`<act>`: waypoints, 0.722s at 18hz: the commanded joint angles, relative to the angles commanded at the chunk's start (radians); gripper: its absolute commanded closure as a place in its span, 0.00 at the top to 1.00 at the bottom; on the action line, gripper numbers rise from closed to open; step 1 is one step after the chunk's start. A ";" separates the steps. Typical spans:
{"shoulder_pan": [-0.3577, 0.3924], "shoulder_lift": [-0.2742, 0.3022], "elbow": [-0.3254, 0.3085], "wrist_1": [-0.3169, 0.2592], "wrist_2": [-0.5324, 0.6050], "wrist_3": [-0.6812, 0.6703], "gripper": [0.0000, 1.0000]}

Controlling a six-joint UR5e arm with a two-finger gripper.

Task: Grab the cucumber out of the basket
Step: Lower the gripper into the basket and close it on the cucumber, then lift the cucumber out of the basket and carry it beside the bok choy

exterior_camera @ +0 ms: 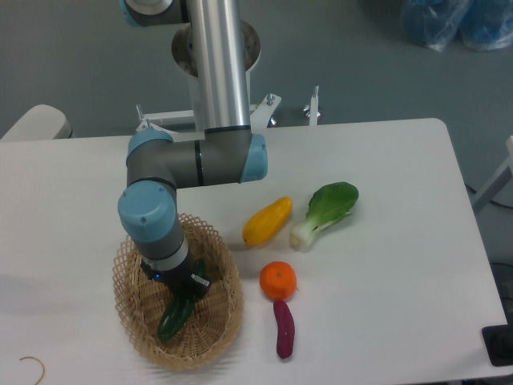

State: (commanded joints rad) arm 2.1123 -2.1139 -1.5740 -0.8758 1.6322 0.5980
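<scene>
The dark green cucumber [175,316] lies inside the tan wicker basket [216,321] at the front left of the table. Its lower end and upper tip show; the middle is hidden under the arm. My gripper [183,290] reaches down into the basket right over the cucumber's upper part. The wrist hides the fingers, so I cannot tell whether they are open or closed on the cucumber.
To the right of the basket lie a yellow fruit [268,220], a bok choy [325,212], an orange [278,280] and a purple sweet potato [284,327]. A thin loop of cord [32,367] lies at the front left edge.
</scene>
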 joint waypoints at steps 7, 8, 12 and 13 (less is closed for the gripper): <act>0.038 0.063 0.107 -0.116 -0.008 0.147 0.30; 0.050 0.071 0.126 -0.135 -0.008 0.166 0.30; 0.123 0.101 0.179 -0.201 -0.014 0.268 0.30; 0.145 0.101 0.195 -0.224 -0.014 0.296 0.30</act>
State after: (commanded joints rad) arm 2.2578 -2.0126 -1.3792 -1.0996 1.6183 0.8940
